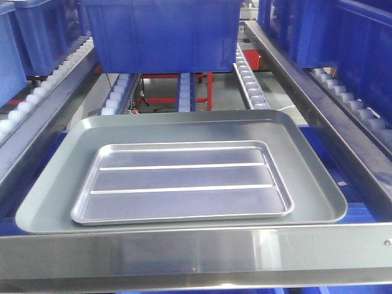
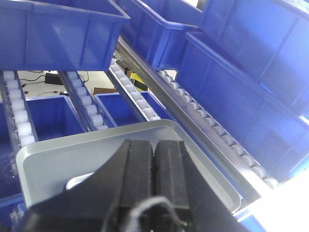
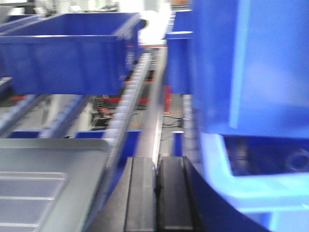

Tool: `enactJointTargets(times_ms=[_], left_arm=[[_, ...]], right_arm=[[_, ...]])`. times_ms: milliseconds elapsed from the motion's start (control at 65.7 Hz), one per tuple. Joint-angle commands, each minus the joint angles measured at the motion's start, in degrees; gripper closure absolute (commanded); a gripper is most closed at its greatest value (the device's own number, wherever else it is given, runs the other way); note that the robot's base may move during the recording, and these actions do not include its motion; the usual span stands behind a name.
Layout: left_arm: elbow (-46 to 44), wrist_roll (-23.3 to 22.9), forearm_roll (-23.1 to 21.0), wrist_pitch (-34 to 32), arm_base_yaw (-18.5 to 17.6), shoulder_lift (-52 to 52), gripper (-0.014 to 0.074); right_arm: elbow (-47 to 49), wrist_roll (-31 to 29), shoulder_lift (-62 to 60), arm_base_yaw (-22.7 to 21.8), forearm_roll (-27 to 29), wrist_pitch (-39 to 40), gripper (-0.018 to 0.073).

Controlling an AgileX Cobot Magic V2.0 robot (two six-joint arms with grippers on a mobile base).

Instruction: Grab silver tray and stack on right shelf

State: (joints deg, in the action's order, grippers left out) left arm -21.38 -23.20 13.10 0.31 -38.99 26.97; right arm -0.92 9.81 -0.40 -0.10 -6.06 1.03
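black left gripper clenched above grey tray; right gripper clenched.

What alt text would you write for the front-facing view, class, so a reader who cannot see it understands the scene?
A shiny silver tray with two raised ridges lies inside a larger dull-grey tray on a roller rack, behind a flat steel front lip. Blue bins sit further up the rollers; no gripper is visible.
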Motion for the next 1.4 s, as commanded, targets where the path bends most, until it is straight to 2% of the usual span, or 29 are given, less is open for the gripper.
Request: enactJointTargets(times_ms=[0,289,883,959,1005,1081,1172,1218,1386], left_arm=[[-1.6,0.1,0.2,-4.9,-0.3,0.4,0.0697],[-1.6,0.1,0.2,-4.9,-0.3,0.4,0.0697],[-1.6,0.1,0.1,-4.9,-0.3,0.4,0.0697],[-1.3,0.4,1.2,-3.6,0.0,0.3,0.0697],[-1.0,2.4,1.3,-3.3,1.5,0.0,0.0696],[-0.2,7.8,-2.6,-3.5,5.3,-1.6,0.0697],[2.3,17.9,-7.1,-3.6,11.5,-4.8,0.0697],[4.6,23.2,-9.6,-3.7,16.0,-7.2,0.0697],[13.1,23.2,-12.6,-3.9,25.7,-16.5,0.0697]], right_arm=[[-0.3,-0.7,-1.3,-1.1,0.1,7.3,0.05],[-0.8,-0.7,-1.3,1.5,0.1,6.8,0.05],[-0.8,-0.7,-1.3,1.6,0.1,6.8,0.05],[-0.8,-0.7,-1.3,1.6,0.1,6.8,0.05],[-0.8,-0.7,-1.3,1.6,0.1,6.8,0.05],[-0.8,-0.7,-1.3,1.6,0.1,6.8,0.05],[-0.8,-0.7,-1.3,1.5,0.1,6.8,0.05],[-0.8,-0.7,-1.3,1.5,0.1,6.8,0.05],[-0.8,-0.7,-1.3,1.5,0.1,6.8,0.05]])
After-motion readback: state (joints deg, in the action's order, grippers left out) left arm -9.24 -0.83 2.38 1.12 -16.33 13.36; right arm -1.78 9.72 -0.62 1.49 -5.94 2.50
